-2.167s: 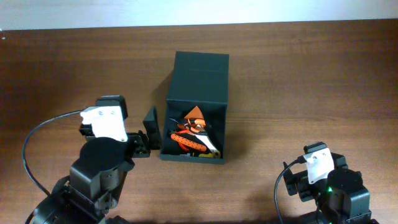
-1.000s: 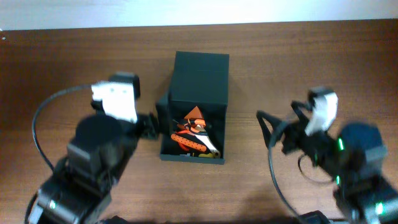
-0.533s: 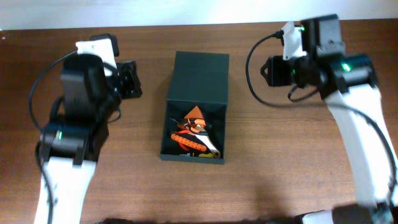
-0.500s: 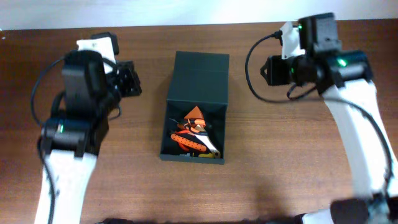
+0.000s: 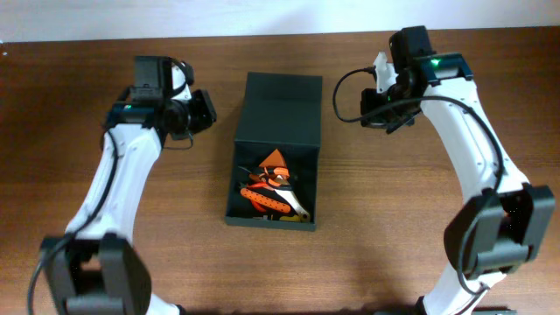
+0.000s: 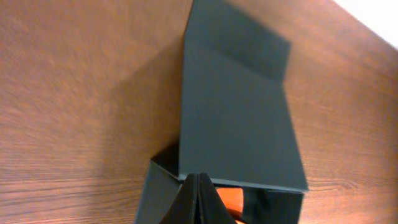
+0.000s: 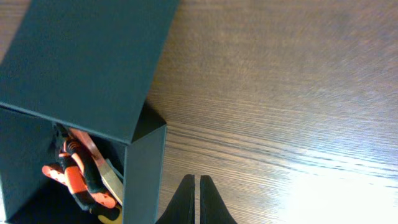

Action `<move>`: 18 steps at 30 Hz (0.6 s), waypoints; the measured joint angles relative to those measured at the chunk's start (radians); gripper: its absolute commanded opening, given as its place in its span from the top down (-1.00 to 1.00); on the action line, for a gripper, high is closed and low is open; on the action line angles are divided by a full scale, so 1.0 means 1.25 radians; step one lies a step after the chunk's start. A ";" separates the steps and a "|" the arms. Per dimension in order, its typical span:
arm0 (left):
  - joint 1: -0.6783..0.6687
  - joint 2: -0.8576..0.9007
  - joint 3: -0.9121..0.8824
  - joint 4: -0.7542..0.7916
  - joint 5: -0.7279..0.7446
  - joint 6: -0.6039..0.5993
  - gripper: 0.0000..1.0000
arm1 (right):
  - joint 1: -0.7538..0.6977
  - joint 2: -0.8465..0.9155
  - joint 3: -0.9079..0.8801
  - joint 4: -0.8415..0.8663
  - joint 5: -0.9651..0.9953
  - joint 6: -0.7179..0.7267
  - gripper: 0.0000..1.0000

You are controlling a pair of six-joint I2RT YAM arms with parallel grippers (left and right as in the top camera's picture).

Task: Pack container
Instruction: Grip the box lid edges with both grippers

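Note:
The container (image 5: pixel 278 109), a dark green-black box, sits mid-table with its flap lid folded back toward the far side. Its open part (image 5: pixel 234 206) holds orange and black hand tools (image 5: pixel 269 185). My left gripper (image 5: pixel 208 111) hovers just left of the lid, shut and empty. My right gripper (image 5: pixel 366 107) hovers to the right of the lid, also shut and empty. The left wrist view shows the lid (image 6: pixel 236 118) ahead of the closed left gripper (image 6: pixel 198 182). The right wrist view has the container (image 7: pixel 81 56) and tools (image 7: pixel 81 177) to the left of the closed right gripper (image 7: pixel 193 182).
Bare brown wooden table (image 5: pixel 420 227) surrounds the container on all sides. A pale wall strip (image 5: pixel 280 16) runs along the table's far edge. Both arms arch in from the near corners.
Both arms swung up from the near side of the table to either side of the lid. Both grippers went from open to shut. The container and tools stayed put.

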 measured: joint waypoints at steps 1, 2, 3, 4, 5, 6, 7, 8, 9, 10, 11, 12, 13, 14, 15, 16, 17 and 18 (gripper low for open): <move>0.000 0.026 0.000 0.002 0.009 -0.012 0.96 | 0.000 0.015 0.000 0.000 -0.005 0.005 0.93; 0.000 0.048 0.000 0.002 0.018 -0.021 0.96 | 0.000 0.029 0.000 0.000 -0.010 0.011 0.93; 0.000 0.068 0.000 0.004 0.026 -0.030 0.96 | 0.000 0.044 0.000 0.000 -0.017 0.015 0.93; 0.000 0.087 0.000 0.005 0.032 -0.038 0.96 | 0.000 0.060 0.000 0.000 -0.024 0.020 0.93; 0.000 0.105 0.000 0.010 0.041 -0.046 0.96 | 0.000 0.076 0.000 0.000 -0.033 0.025 0.93; 0.000 0.120 0.000 0.015 0.047 -0.054 0.96 | 0.000 0.091 0.000 0.000 -0.043 0.028 0.93; 0.000 0.133 0.000 0.020 0.054 -0.060 0.96 | -0.001 0.106 0.000 0.000 -0.053 0.031 0.92; 0.000 0.144 0.000 0.024 0.060 -0.066 0.96 | -0.001 0.122 0.000 0.000 -0.065 0.035 0.93; 0.000 0.154 0.000 0.029 0.067 -0.073 0.96 | -0.001 0.136 0.000 0.001 -0.074 0.041 0.93; 0.000 0.162 0.000 0.036 0.074 -0.079 0.96 | -0.002 0.149 0.000 0.002 -0.085 0.045 0.93; 0.000 0.168 0.000 0.042 0.079 -0.082 0.96 | -0.002 0.163 0.000 0.004 -0.095 0.051 0.92; 0.000 0.175 0.000 0.046 0.083 -0.087 0.96 | -0.002 0.174 0.000 0.006 -0.103 0.054 0.93; 0.000 0.180 0.000 0.049 0.086 -0.092 0.96 | -0.003 0.183 0.000 0.007 -0.112 0.058 0.93; 0.000 0.187 0.000 0.053 0.089 -0.096 0.96 | -0.003 0.192 0.000 0.010 -0.122 0.063 0.93; 0.000 0.193 0.000 0.057 0.091 -0.099 0.96 | -0.003 0.200 0.000 0.015 -0.132 0.066 0.93; 0.000 0.201 0.000 0.062 0.092 -0.102 0.96 | -0.003 0.207 0.000 0.021 -0.143 0.069 0.93; 0.000 0.207 0.000 0.066 0.095 -0.103 0.96 | -0.003 0.213 0.000 0.026 -0.155 0.072 0.93; 0.000 0.213 0.000 0.069 0.095 -0.106 0.96 | -0.003 0.217 0.000 0.031 -0.164 0.075 0.93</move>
